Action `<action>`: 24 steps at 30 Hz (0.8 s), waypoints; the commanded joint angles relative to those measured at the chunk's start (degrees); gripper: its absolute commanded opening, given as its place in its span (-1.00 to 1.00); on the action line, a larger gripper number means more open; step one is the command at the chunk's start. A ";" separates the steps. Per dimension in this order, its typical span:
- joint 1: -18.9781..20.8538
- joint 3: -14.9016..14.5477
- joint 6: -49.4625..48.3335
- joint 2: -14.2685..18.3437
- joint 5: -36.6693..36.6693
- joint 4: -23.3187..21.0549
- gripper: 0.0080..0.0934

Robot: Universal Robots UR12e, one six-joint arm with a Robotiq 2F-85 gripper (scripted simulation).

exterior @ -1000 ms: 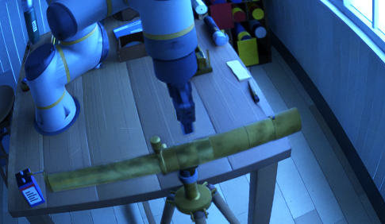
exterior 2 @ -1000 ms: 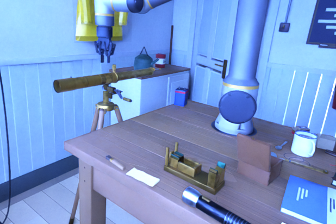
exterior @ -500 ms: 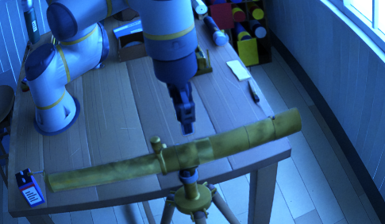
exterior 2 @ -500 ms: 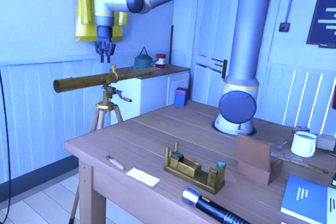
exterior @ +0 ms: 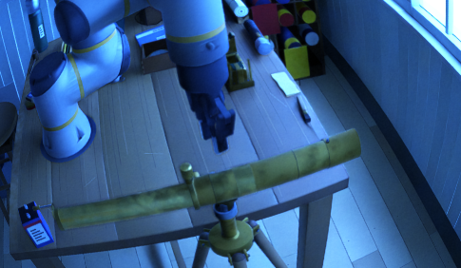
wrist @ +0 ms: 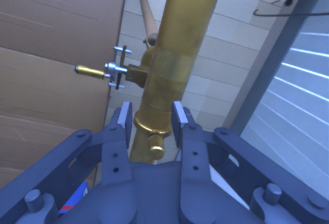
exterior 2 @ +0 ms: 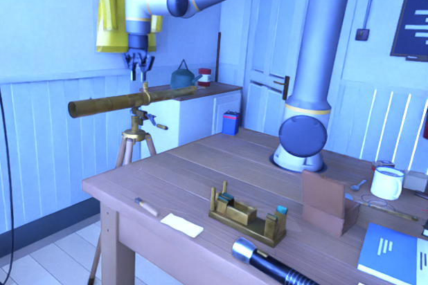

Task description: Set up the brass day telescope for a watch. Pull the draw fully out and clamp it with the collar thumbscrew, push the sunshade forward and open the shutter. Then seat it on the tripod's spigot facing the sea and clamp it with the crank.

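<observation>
The brass telescope sits level on the tripod, just off the table's edge. Its collar thumbscrew points straight up. The draw reaches toward the blue battery box, the sunshade toward the window wall. The crank, with its brass handle, sticks out from the mount toward the table. My gripper hangs a little above the collar, partly open and holding nothing.
The table edge runs right beside the tripod. A brass cradle, a torch, a folded cloth, a small brush, a mug and a blue battery box lie on the table.
</observation>
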 commanded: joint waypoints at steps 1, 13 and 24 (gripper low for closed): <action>0.03 0.22 -1.92 -0.31 0.00 -0.01 -0.16; 0.38 4.29 -33.10 -4.70 0.00 0.31 -0.16; 0.74 7.65 -60.48 -8.67 0.00 0.93 -0.16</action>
